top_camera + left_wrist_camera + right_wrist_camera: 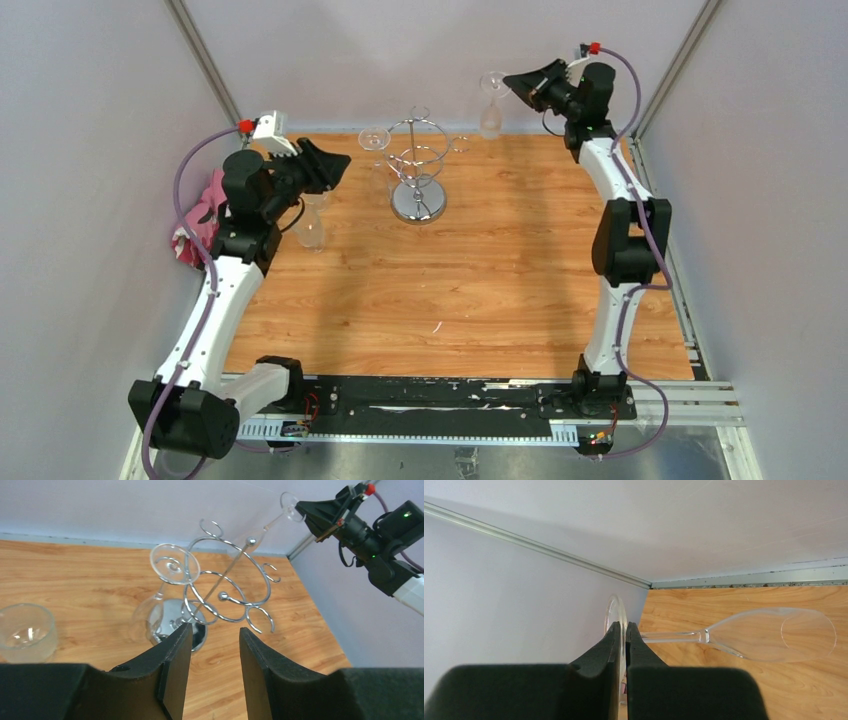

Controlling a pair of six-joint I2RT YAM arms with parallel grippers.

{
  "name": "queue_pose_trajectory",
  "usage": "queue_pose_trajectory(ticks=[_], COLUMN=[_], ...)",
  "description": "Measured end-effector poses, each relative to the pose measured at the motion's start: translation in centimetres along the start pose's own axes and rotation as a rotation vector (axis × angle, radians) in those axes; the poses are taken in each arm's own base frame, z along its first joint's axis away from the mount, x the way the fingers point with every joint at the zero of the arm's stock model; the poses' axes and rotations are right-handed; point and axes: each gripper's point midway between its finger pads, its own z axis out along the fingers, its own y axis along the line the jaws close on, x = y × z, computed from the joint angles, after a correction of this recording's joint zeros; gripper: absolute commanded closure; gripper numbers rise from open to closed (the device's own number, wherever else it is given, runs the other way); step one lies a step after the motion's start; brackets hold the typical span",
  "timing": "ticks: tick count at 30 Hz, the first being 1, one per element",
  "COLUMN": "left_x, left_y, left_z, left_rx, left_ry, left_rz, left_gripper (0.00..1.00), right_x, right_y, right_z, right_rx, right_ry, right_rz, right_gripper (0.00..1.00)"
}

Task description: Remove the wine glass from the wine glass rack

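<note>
The chrome wine glass rack (418,170) stands at the back middle of the wooden table; it also shows in the left wrist view (225,587). One wine glass (376,150) hangs upside down on its left side, foot up (175,564). My right gripper (512,84) is shut on the foot of a second wine glass (490,110), held in the air at the back right, clear of the rack, bowl hanging down (769,635). My left gripper (338,166) is open and empty, left of the rack (215,632).
A short clear glass (310,228) stands on the table by the left arm, also in the left wrist view (26,632). A pink cloth (200,215) lies at the left edge. Walls enclose the back and sides.
</note>
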Motion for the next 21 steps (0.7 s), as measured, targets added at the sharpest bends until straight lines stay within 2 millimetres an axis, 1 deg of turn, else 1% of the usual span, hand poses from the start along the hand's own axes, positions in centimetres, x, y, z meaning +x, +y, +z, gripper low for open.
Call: queue_pose_trajectory(ticks=[1,3,6,8,10,14,17,18,21], left_x=[0.2,0.6,0.5,-0.2,-1.3,-3.7,-4.6,-4.8,-5.1], left_y=[-0.4,-1.6,-4.2,-6.1,-8.1,-11.1,-12.9,-13.4,-14.3], left_z=[0.4,1.0,1.7,1.8,1.6,1.2,1.1,1.2,1.5], left_rx=[0.019,0.066,0.161,0.238,0.324,0.490,0.631,0.682,0.819], left_ry=[0.009,0.024,0.032,0.008,-0.029,-0.123,-0.182,-0.198,-0.235], left_rz=[-0.004,-0.008,-0.005,-0.004,-0.011,-0.044,-0.100,-0.123,-0.202], left_gripper=[0.53,0.51,0.49,0.48,0.46,0.43,0.35,0.33,0.31], right_x=[-0.1,0.3,1.3,1.9,2.6,3.8,4.8,5.3,6.5], right_y=[1.3,3.8,8.9,12.5,16.2,24.0,29.0,30.6,33.7], right_z=[-1.0,-2.8,-6.1,-8.2,-10.9,-16.6,-20.4,-21.8,-24.6], right_rx=[-0.012,-0.039,-0.105,-0.154,-0.205,-0.300,-0.377,-0.407,-0.465], right_ry=[-0.003,0.007,0.028,0.035,0.033,0.001,-0.027,-0.033,-0.037], right_rz=[-0.012,-0.032,-0.077,-0.117,-0.167,-0.306,-0.397,-0.428,-0.473], right_gripper=[1.00,1.00,1.00,1.00,1.00,1.00,1.00,1.00,1.00])
